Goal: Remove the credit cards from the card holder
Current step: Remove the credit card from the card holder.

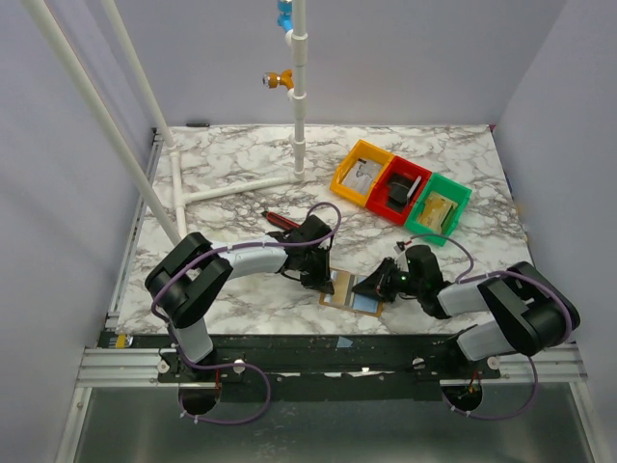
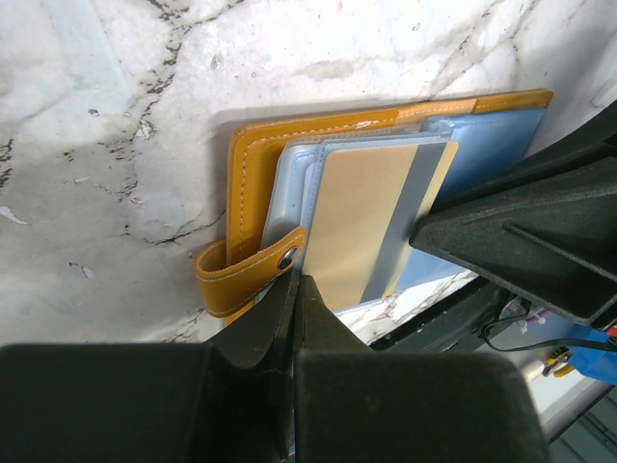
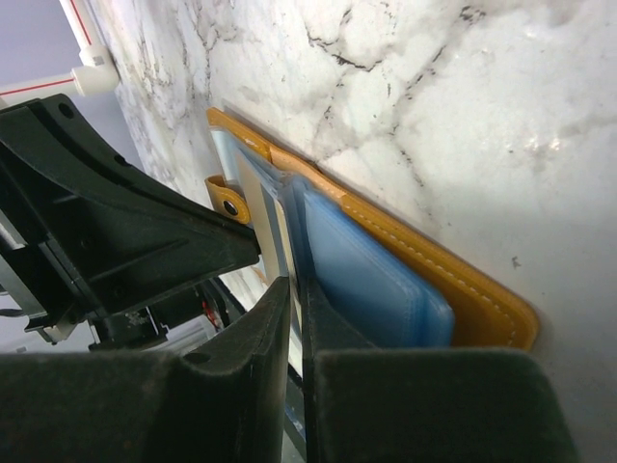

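Observation:
The card holder [image 1: 339,286] lies open on the marble table near its front edge, mustard-brown with blue lining [image 2: 253,164]. A tan credit card with a grey stripe [image 2: 371,217] sticks out of its clear sleeves. My left gripper [image 2: 297,282] is shut, its tips down on the holder's near edge beside the snap strap [image 2: 246,278]. My right gripper [image 3: 297,287] comes in from the other side. Its jaws are closed on the thin edge of that credit card [image 3: 265,207], next to the blue sleeves [image 3: 376,275]. In the top view the two grippers [image 1: 323,273] [image 1: 371,286] meet over the holder.
A red-and-black utility knife [image 1: 280,220] lies behind the left arm. Orange [image 1: 362,174], red [image 1: 400,190] and green [image 1: 439,207] bins stand in a row at the back right. A white pipe frame [image 1: 231,188] rises at the back left. The table's front edge runs just below the holder.

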Robot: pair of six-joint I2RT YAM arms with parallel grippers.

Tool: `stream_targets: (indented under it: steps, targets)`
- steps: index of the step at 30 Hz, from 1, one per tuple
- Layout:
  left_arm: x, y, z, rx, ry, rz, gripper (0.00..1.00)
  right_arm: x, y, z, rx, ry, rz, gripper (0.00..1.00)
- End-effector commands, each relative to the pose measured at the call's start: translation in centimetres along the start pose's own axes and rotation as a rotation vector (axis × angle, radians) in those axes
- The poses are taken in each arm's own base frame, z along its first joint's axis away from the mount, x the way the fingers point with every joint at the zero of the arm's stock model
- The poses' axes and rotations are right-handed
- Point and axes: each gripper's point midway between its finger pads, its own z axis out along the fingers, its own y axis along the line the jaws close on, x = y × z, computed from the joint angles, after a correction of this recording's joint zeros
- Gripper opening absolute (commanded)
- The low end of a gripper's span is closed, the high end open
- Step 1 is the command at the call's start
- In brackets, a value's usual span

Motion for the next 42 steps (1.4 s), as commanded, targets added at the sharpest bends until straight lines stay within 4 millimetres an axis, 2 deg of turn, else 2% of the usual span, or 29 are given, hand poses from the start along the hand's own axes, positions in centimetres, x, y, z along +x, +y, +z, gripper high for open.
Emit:
stream_targets:
  steps: [1,6,10,19,42]
  targets:
    - [1.5,3.4,1.4,-0.111,0.033,-0.014,0.00,0.1,0.0,0.1,-0.026,0.009,-0.003,0.12]
    - [1.5,3.4,1.3,-0.112,0.033,-0.015,0.00,0.1,0.1,0.3,-0.032,0.011,-0.003,0.08]
    - [1.5,4.0,1.2,-0.112,0.025,-0.045,0.00,0.0,-0.1,0.2,-0.019,0.002,-0.002,0.01]
    - [1.4,5.9,0.9,-0.128,0.010,-0.103,0.00,-0.4,-0.9,-0.2,0.028,-0.029,-0.028,0.01]
    - [1.7,7.7,0.8,-0.112,-0.014,-0.202,0.00,-0.3,-2.5,-1.4,0.092,-0.036,-0.056,0.01]
